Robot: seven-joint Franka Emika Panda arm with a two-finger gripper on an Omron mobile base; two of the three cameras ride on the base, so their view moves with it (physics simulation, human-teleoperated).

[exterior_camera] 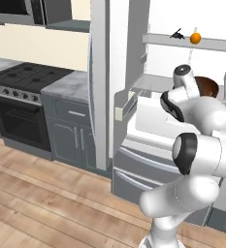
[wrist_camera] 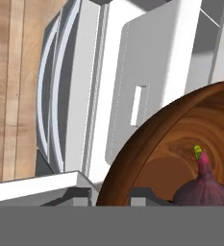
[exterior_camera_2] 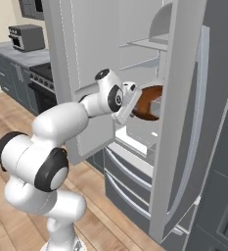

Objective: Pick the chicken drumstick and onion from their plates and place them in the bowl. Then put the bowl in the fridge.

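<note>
The glossy reddish-brown bowl (exterior_camera: 207, 86) (exterior_camera_2: 148, 101) (wrist_camera: 180, 139) hangs inside the open fridge (exterior_camera: 134, 97) (exterior_camera_2: 184, 122), just above a white middle shelf (exterior_camera: 148, 83). My gripper (exterior_camera_2: 130, 105) (wrist_camera: 111, 196) is shut on the bowl's near rim, one finger inside and one outside. The reddish-purple onion (wrist_camera: 205, 188) lies in the bowl, its green tip pointing up in the hand view. The chicken drumstick is hidden and the plates are out of view.
An orange ball (exterior_camera: 195, 38) and a small dark object (exterior_camera: 177, 34) sit on the fridge's top shelf. Both fridge doors stand open at my sides, with drawers (exterior_camera: 143, 167) (wrist_camera: 56, 110) below. A stove (exterior_camera: 22, 80) and counter (exterior_camera: 71, 86) lie to the left.
</note>
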